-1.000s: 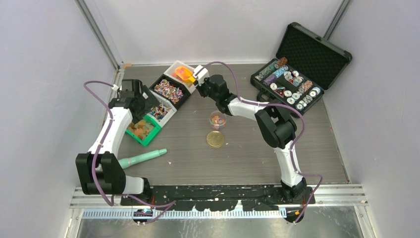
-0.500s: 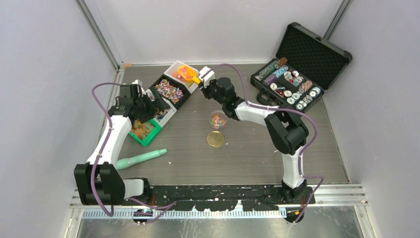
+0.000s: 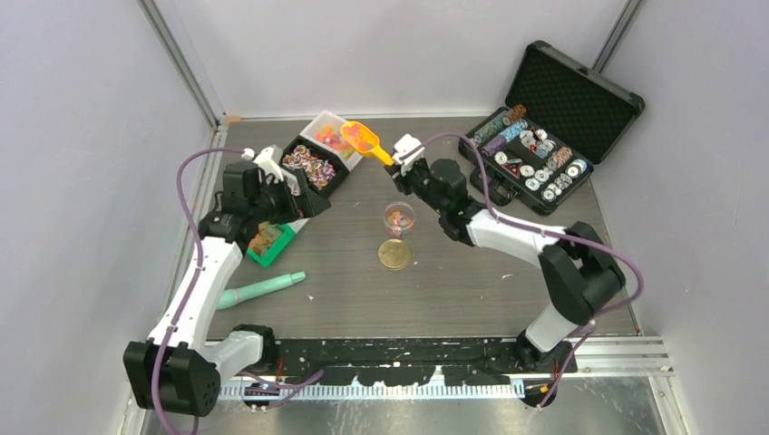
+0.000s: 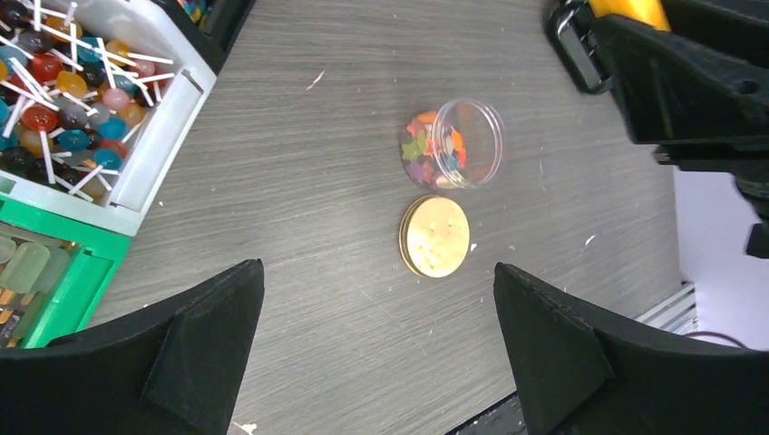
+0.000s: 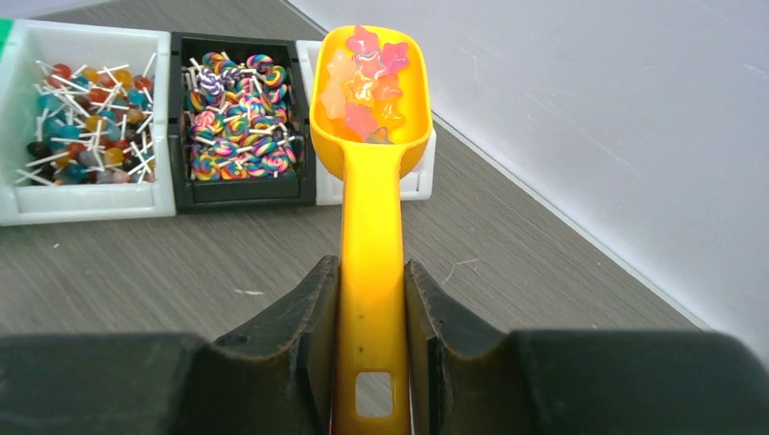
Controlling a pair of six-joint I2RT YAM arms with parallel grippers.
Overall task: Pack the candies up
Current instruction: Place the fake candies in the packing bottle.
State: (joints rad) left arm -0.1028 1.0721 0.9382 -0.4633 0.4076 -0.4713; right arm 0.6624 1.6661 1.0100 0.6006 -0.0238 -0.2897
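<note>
Grey wood-grain tabletop (image 3: 472, 281) is enclosed by pale walls (image 3: 408, 54). Star-shaped candies (image 5: 365, 86) are held in a yellow-orange plastic scoop (image 5: 372, 227), pinched by the right pincer (image 5: 372, 299) near the far-left white bin (image 5: 419, 181); the left pincer (image 4: 376, 272) is held spread.

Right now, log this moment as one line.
right gripper: shut on orange scoop | load: star candies in scoop bowl | left gripper: open, empty | clear jar: uncapped, partly filled | gold disc: beside jar

Glossy candies (image 5: 363, 86); smooth plastic scoop (image 5: 372, 227); matt wood-grain table (image 4: 299, 181).
</note>
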